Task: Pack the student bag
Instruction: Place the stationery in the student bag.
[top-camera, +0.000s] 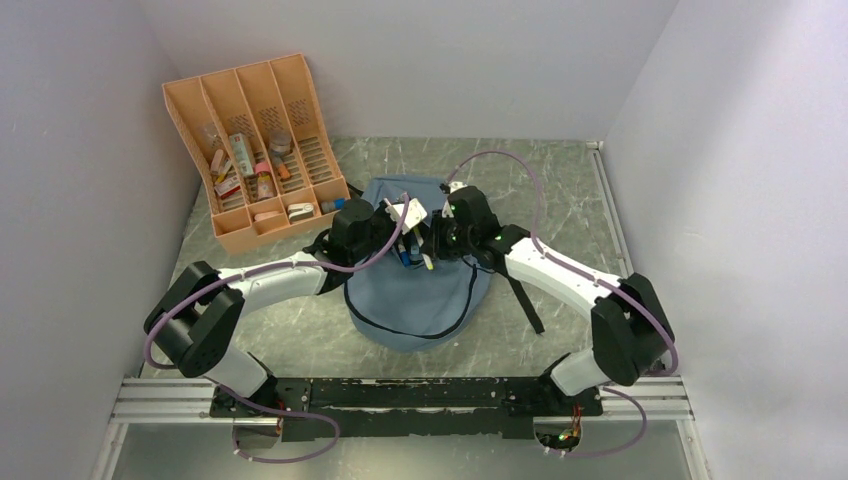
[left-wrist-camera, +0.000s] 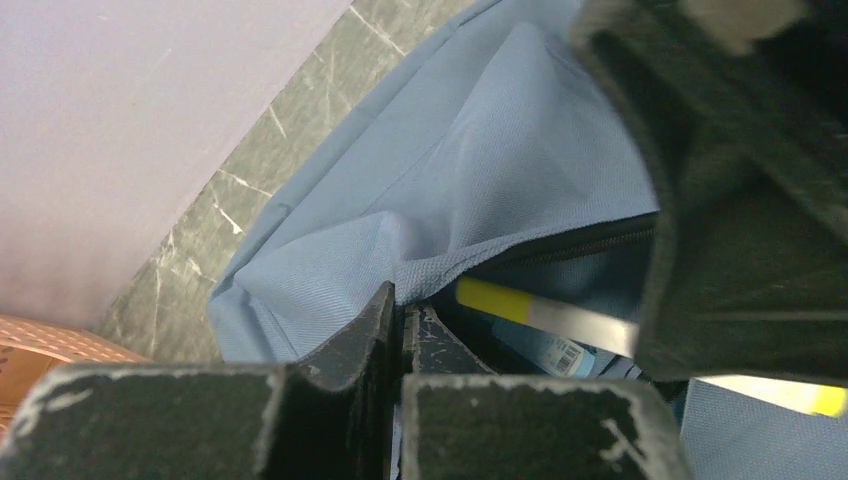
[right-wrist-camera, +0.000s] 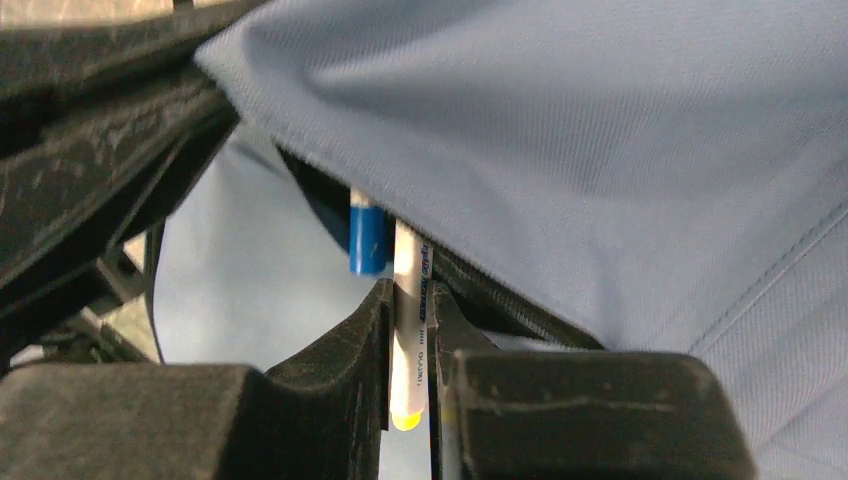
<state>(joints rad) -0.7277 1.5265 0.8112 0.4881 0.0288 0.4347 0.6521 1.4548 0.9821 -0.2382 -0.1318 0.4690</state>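
The student bag (top-camera: 420, 305), soft grey-blue fabric, lies in the middle of the table with both grippers at its top opening. My left gripper (left-wrist-camera: 400, 305) is shut, pinching the fabric edge of the bag (left-wrist-camera: 480, 150) beside the dark zipper. My right gripper (right-wrist-camera: 408, 295) is shut on a white pen (right-wrist-camera: 408, 330) with a yellow end, which stands upright with its upper part under the bag's flap (right-wrist-camera: 600, 130). A blue-capped pen (right-wrist-camera: 367, 240) sticks out of the opening beside it. Inside the opening I see a yellow-and-white marker (left-wrist-camera: 540, 308) and a light-blue labelled item (left-wrist-camera: 560, 352).
An orange slotted rack (top-camera: 255, 150) holding several small items leans at the back left; its corner (left-wrist-camera: 40, 350) shows in the left wrist view. A black strap (top-camera: 522, 295) trails from the bag's right side. Grey walls enclose the table on three sides.
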